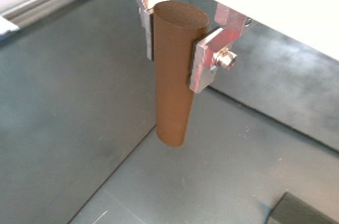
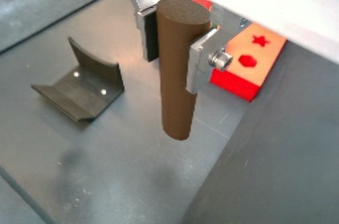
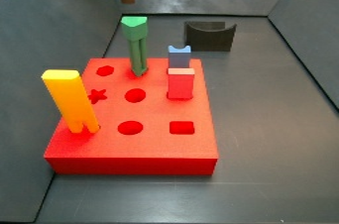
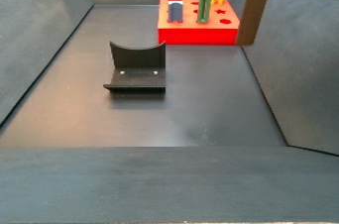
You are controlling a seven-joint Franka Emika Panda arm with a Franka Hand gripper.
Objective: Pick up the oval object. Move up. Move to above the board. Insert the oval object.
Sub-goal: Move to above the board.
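The end effector (image 2: 176, 40) grips the oval object (image 2: 177, 69) near its top, holding it upright and clear of the counter (image 2: 79, 178), off to one side of the board (image 2: 249, 64). It should stay vertical while carried over, then line up with the oval hole before lowering.

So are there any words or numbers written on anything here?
None: no words, numbers or labels show in any view.
The flat red board carries only standing pegs and cut-out shapes, such as a star and circles.
The tall dark-brown oval peg, held in the gripper with its jaws shut on it, is plain.
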